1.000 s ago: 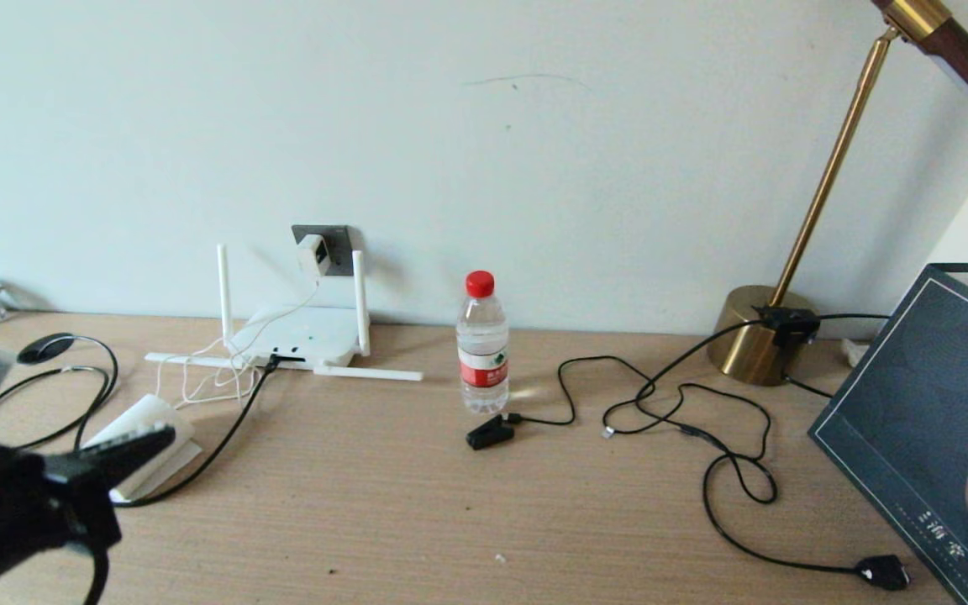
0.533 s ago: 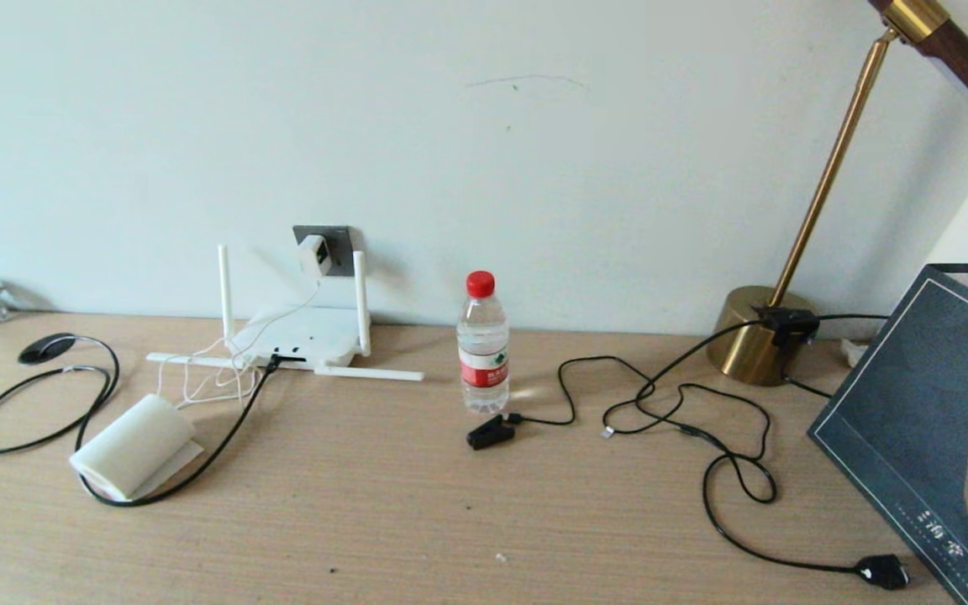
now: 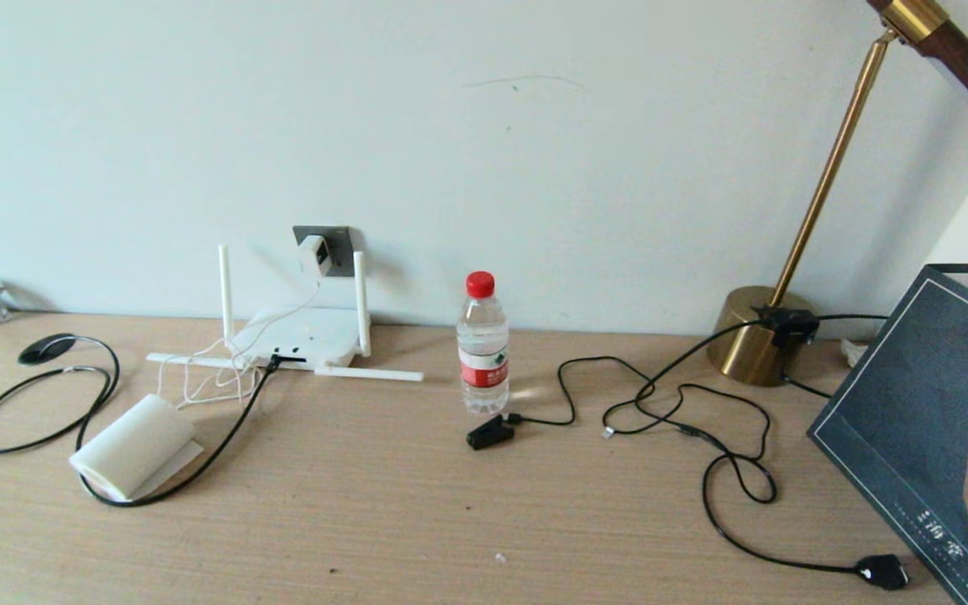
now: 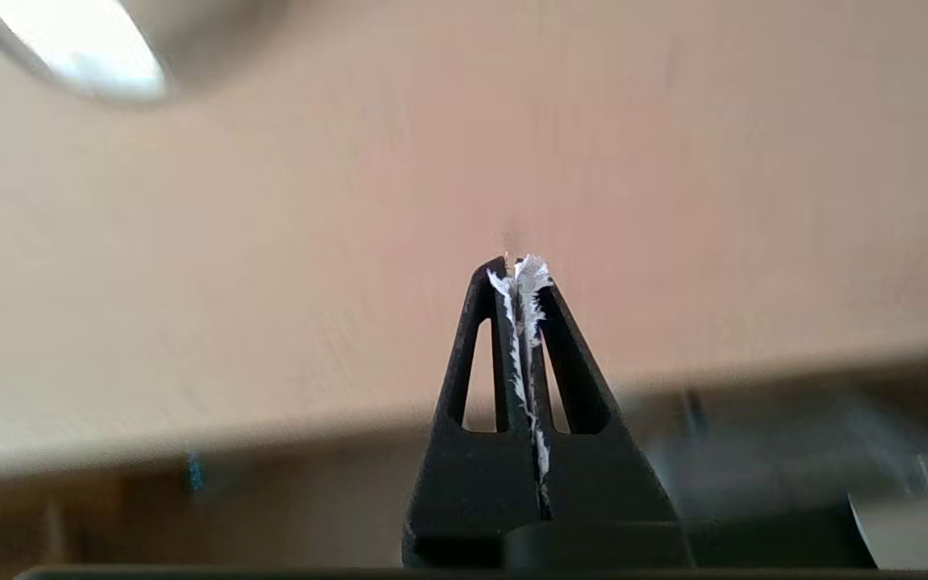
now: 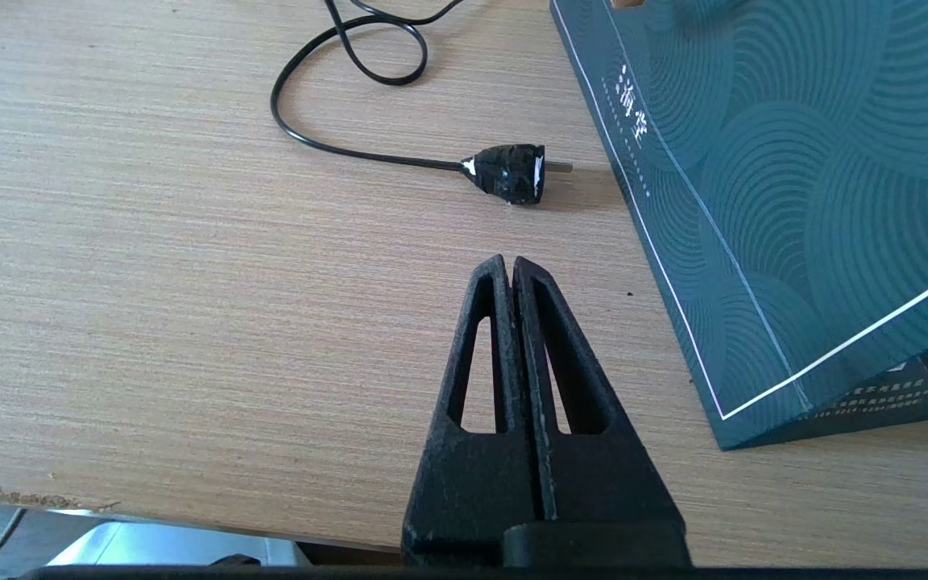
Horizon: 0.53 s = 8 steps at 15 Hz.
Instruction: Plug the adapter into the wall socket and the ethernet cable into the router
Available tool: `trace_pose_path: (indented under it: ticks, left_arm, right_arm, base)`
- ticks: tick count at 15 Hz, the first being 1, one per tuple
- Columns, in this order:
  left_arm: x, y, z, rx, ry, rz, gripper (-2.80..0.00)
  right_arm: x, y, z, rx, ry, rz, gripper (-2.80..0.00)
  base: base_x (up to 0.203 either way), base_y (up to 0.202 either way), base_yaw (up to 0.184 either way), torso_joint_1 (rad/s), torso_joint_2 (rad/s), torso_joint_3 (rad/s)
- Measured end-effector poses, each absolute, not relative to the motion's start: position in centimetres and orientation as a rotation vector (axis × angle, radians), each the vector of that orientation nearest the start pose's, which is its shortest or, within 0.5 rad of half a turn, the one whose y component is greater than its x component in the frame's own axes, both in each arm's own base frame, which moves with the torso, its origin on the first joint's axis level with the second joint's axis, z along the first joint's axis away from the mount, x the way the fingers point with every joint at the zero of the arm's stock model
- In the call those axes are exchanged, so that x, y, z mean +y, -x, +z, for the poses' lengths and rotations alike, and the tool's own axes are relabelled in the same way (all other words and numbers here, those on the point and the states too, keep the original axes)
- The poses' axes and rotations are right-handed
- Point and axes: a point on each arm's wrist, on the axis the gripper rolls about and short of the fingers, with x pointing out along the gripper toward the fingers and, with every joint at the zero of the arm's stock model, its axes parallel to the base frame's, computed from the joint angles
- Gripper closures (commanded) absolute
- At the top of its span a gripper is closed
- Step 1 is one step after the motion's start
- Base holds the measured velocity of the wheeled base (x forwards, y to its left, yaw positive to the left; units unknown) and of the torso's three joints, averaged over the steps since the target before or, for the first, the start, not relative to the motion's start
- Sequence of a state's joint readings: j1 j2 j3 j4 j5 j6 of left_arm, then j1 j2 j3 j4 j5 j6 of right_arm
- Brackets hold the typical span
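Head view shows the small white cube adapter (image 3: 313, 255) seated in the dark grey wall socket (image 3: 334, 238) and the thin black ethernet cable (image 3: 223, 445) entering the flat white router (image 3: 303, 336), far left of the right gripper, both grippers pinched shut and empty, the left gripper (image 4: 517, 266) nearer than the right gripper (image 5: 508, 263).

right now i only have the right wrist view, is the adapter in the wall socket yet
Observer: Yes. The head view shows the adapter seated on the wall socket, above the router.
Operator: and the ethernet cable
Observer: The ethernet cable runs up to the router's front edge, and its end looks plugged into a port there.
Operator: where's the left gripper
Observer: It is out of the head view. The left wrist view shows the left gripper shut, with white fluff caught in it.
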State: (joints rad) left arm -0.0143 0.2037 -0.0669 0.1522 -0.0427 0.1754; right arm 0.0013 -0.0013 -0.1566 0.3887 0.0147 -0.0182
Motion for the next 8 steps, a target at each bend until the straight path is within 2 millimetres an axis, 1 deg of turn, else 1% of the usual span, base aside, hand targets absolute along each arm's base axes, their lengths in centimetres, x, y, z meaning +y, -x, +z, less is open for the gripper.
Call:
trace_pose_path:
  ticks: [1,3,8]
  left_arm:
    - [-0.09,1.67,8.16,0.198,-0.18,-0.079,0.0]
    - [-0.13,2.06,7.98,0.081,-0.183,-0.069,0.0]
    - [0.0,2.33,7.75,0.003,-0.019,0.001,0.0]
  right_arm:
    - [0.03,3.96,7.82,0.231,0.017,0.018,0.0]
    - [0.03,3.96,7.82,0.231,0.017,0.018,0.0]
    - [0.03,3.95,7.79,0.232,0.032,0.022,0.0]
  base:
    - [0.0,0.0,0.0,0.0,0.0,0.0]
    - [0.0,0.0,0.0,0.0,0.0,0.0]
    - [0.0,0.0,0.0,0.0,0.0,0.0]
